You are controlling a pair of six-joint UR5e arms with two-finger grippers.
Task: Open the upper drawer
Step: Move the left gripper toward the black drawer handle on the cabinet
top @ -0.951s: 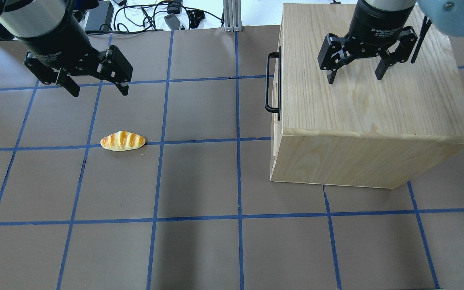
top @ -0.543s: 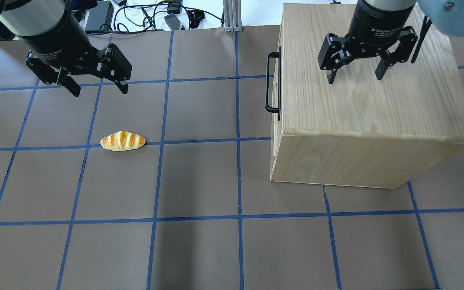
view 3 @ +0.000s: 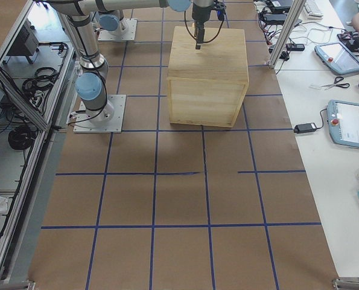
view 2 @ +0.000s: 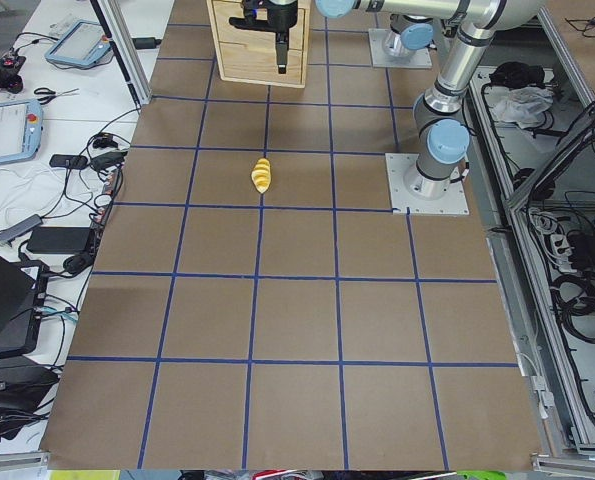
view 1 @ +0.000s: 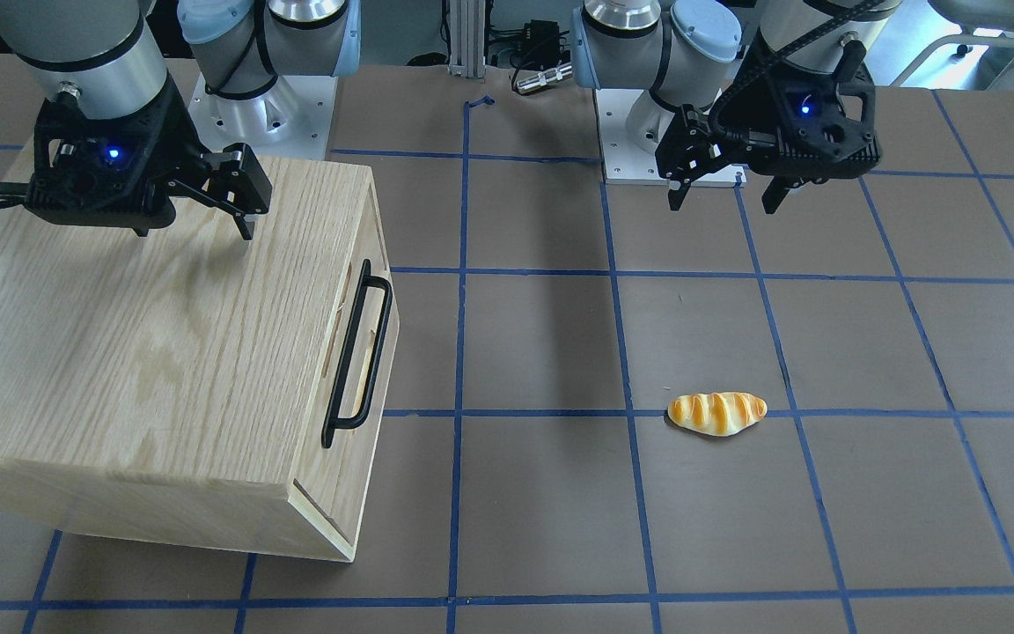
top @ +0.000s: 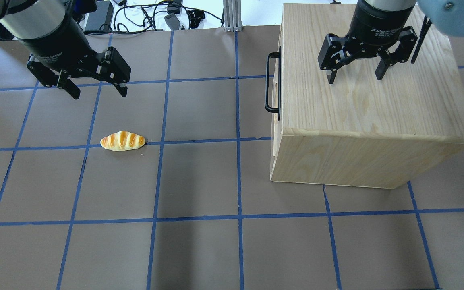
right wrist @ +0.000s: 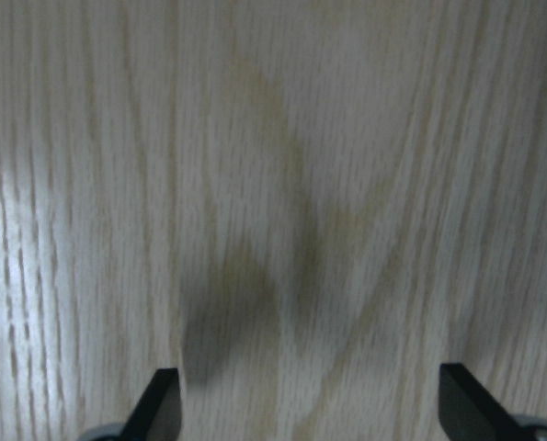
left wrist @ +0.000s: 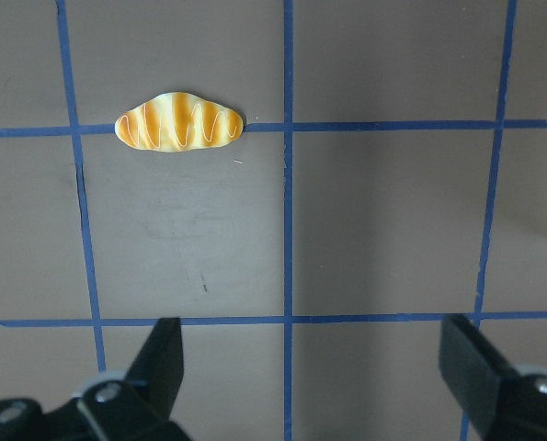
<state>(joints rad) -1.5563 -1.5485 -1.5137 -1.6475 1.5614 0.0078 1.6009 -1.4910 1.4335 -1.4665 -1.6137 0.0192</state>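
Observation:
The oak cabinet (top: 369, 100) stands on the right of the overhead view. The upper drawer is shut, and only its narrow front with the long black bar handle (top: 271, 82) shows; the handle also shows in the front-facing view (view 1: 357, 352). My right gripper (top: 355, 78) is open and empty, hovering over the cabinet's top, well behind the handle; its wrist view (right wrist: 310, 404) shows only wood grain. My left gripper (top: 99, 93) is open and empty above the mat, far to the left of the handle.
A toy bread roll (top: 123, 141) lies on the brown mat (top: 199, 181) below my left gripper, and shows in the left wrist view (left wrist: 179, 122). Cables and power bricks (top: 155, 16) lie beyond the far edge. Blue tape lines grid the mat.
My left gripper has shifted very slightly, still open. The right gripper, the cabinet and the roll have not moved.

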